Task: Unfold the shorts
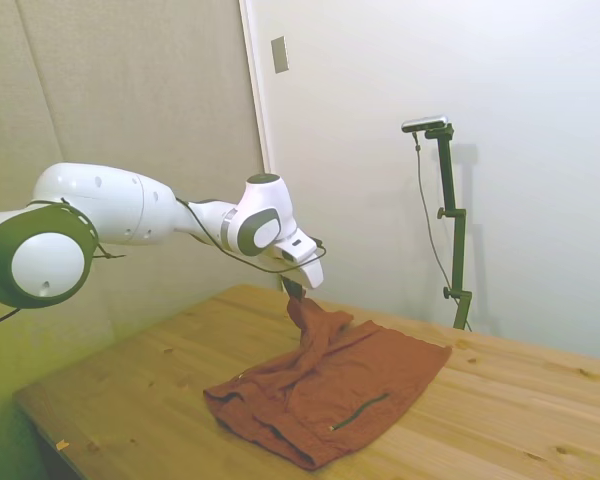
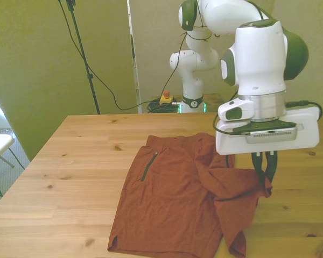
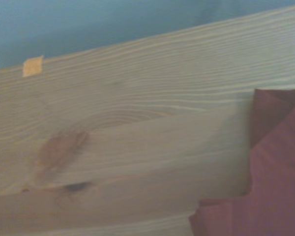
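Note:
The rust-brown shorts (image 2: 172, 204) lie on the wooden table (image 2: 70, 177), with a dark zipper line (image 2: 148, 166) facing up. One part of the cloth is pulled up off the table into a peak (image 1: 305, 315). My gripper (image 2: 265, 177) is shut on that raised fold, holding it above the table on the front view's right. In the side view the gripper (image 1: 296, 292) hangs over the far side of the shorts (image 1: 330, 390). The wrist view catches only an edge of the shorts (image 3: 270, 187) over bare wood.
A small orange tag (image 3: 33, 65) sits near the table's edge in the wrist view. A wall (image 1: 480, 150) stands close behind the table. Bare tabletop (image 1: 520, 420) stretches around the shorts.

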